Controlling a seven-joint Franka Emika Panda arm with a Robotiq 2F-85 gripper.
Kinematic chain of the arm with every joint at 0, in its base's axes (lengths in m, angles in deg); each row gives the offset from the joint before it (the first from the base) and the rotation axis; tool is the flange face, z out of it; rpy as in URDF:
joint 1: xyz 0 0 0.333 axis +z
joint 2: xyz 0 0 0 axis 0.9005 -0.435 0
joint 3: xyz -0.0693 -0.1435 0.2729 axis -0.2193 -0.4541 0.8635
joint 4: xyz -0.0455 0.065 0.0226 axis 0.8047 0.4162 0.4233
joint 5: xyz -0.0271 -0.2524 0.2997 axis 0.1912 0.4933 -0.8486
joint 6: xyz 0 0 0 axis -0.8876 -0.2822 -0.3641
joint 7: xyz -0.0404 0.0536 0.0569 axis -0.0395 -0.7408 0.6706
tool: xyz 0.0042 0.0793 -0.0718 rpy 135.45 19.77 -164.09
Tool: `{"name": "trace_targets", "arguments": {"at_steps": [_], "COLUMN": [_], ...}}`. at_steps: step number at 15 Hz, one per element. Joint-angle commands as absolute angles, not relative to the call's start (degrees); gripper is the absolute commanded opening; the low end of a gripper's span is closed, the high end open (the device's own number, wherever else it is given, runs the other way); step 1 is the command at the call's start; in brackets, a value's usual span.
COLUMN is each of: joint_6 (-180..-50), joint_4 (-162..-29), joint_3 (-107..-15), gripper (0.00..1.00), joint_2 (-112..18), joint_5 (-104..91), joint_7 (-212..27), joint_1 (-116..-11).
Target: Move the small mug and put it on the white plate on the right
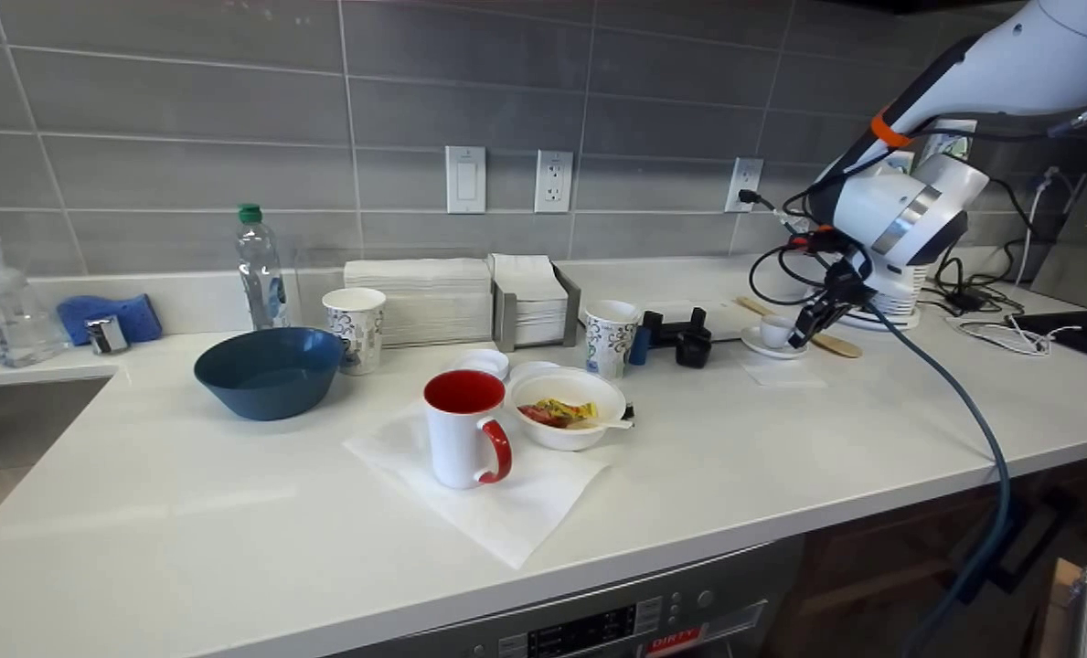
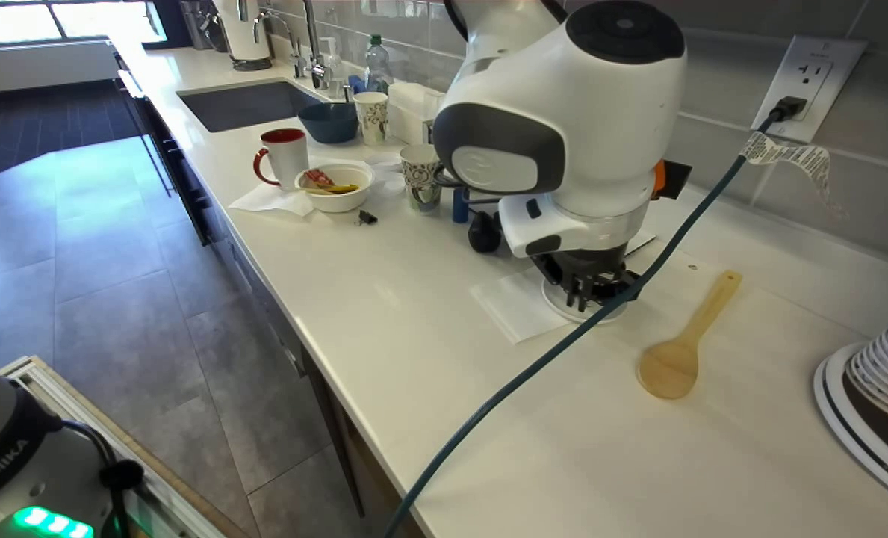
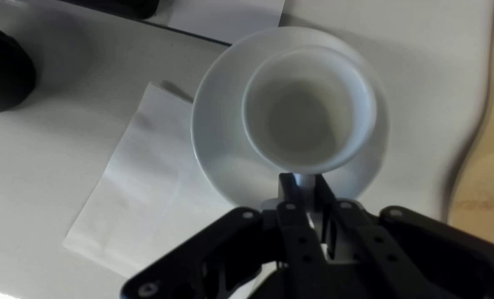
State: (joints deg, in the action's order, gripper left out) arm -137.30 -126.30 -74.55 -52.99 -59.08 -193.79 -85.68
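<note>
The small mug (image 3: 303,120) is pale white and upright in the wrist view, with its opening facing the camera. It is over the white plate (image 3: 217,137), off-centre on it. In an exterior view the mug (image 1: 775,331) appears to stand on the plate (image 1: 755,348); whether its base touches is hard to tell. My gripper (image 3: 304,185) has its two fingertips closed on the mug's handle, one on each side. In an exterior view the gripper (image 2: 584,297) hides the mug, and only part of the plate (image 2: 556,302) shows.
A paper napkin (image 3: 138,187) lies beside the plate. A wooden spoon (image 2: 671,366) lies on the counter nearby. Black objects (image 1: 692,343) and a patterned paper cup (image 1: 611,338) stand on the plate's other side. A blue-green cable (image 2: 518,377) hangs across in front of the gripper.
</note>
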Motion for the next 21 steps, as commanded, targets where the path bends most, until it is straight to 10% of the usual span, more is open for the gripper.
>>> {"name": "trace_targets", "arguments": {"at_steps": [1, 8, 9, 10, 21], "joint_6": [-137.2, -137.8, -137.7, -137.7, -137.5], "joint_4": [-125.4, -125.6, -125.6, -125.6, -127.5], "joint_3": [-74.8, -75.0, -75.1, -75.0, -76.6], "gripper": [0.03, 0.03, 0.08, 0.36, 1.0], "joint_2": [-54.2, -54.5, -54.5, -54.5, -52.3], "joint_5": [-59.3, -58.8, -58.8, -58.8, -55.4], "joint_7": [-193.6, -193.2, -193.2, -193.0, -194.2], "joint_1": [-85.0, -84.5, -84.5, -84.5, -82.1]}}
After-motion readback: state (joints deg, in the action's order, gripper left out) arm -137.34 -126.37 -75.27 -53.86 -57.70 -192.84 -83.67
